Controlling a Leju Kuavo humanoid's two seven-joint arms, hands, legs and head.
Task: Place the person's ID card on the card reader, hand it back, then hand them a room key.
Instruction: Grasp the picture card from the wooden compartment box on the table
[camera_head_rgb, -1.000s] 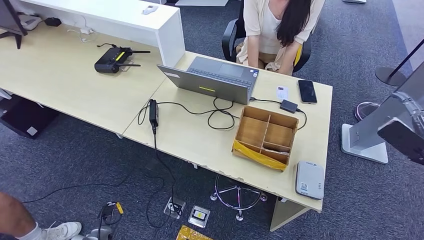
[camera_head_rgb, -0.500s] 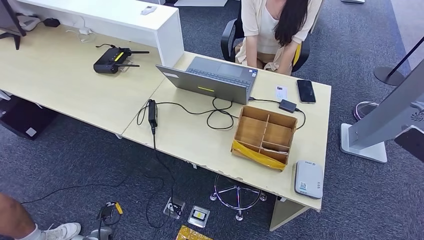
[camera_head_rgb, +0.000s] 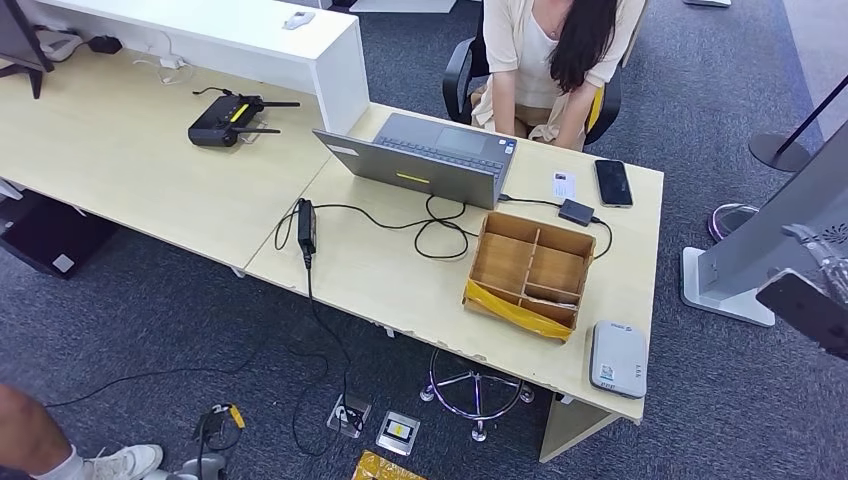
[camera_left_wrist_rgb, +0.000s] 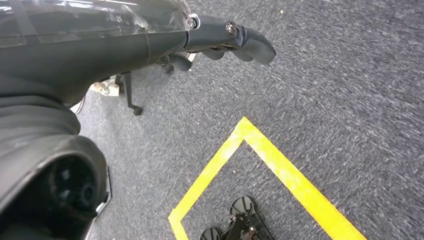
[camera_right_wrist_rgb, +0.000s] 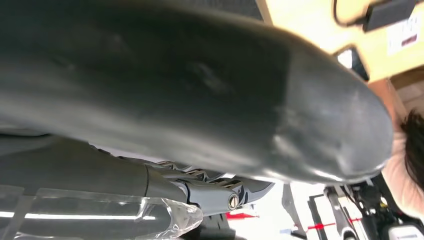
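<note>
A small white ID card (camera_head_rgb: 563, 185) lies on the desk's far right part, beside a black phone (camera_head_rgb: 613, 182) and in front of the seated person (camera_head_rgb: 545, 60). The grey-white card reader (camera_head_rgb: 618, 358) sits at the desk's near right corner. A wooden compartment box (camera_head_rgb: 530, 272) stands between them; something thin and pale lies in its near right compartment. My right hand (camera_head_rgb: 808, 305) hovers off the desk's right side, over the floor, holding nothing; its big thumb (camera_right_wrist_rgb: 280, 115) and fingers (camera_right_wrist_rgb: 235, 195) stand apart. My left hand (camera_left_wrist_rgb: 220, 42) hangs over the carpet, fingers stretched out and empty.
An open laptop (camera_head_rgb: 425, 158) with looping cables (camera_head_rgb: 430, 225) and a power brick (camera_head_rgb: 307, 226) takes the desk's middle. A small black adapter (camera_head_rgb: 577, 211) lies behind the box. A grey stand base (camera_head_rgb: 728, 290) is on the floor at right. Another person's shoe (camera_head_rgb: 115, 462) is at the lower left.
My right arm drew back toward the right edge half a second ago and has now come in again, lower than before. The things on the desk have not moved.
</note>
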